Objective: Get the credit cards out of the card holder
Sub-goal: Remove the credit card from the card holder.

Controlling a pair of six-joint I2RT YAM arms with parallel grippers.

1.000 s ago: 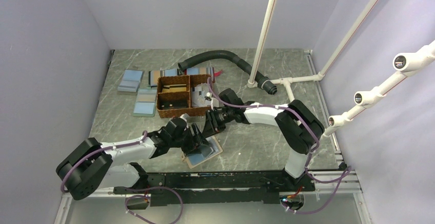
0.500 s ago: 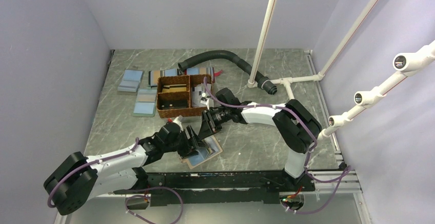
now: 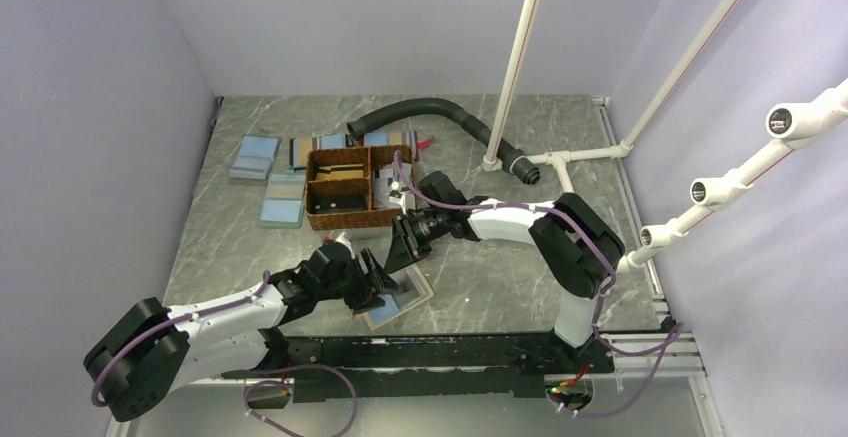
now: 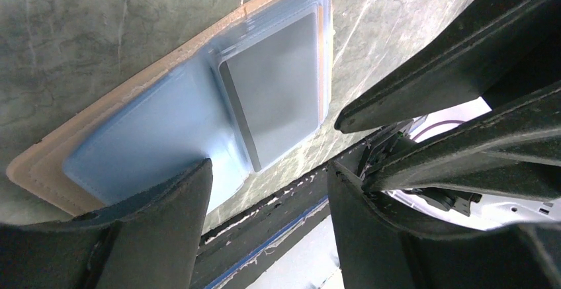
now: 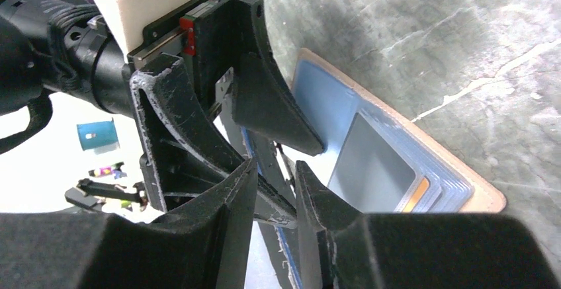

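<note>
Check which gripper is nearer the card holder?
Left. The left gripper has one finger resting on the open card holder's blue inner face; the right gripper hovers by its far side.

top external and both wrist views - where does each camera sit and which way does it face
top external: above and behind the bases, looking down on the table; the left arm and right arm show whole.
left wrist: on the left arm, looking down past the left fingers at the card holder; the right fingers show at right.
right wrist: on the right arm, looking toward the near edge past the right fingers at the left fingers.
shared: both wrist views show the card holder lying open.
</note>
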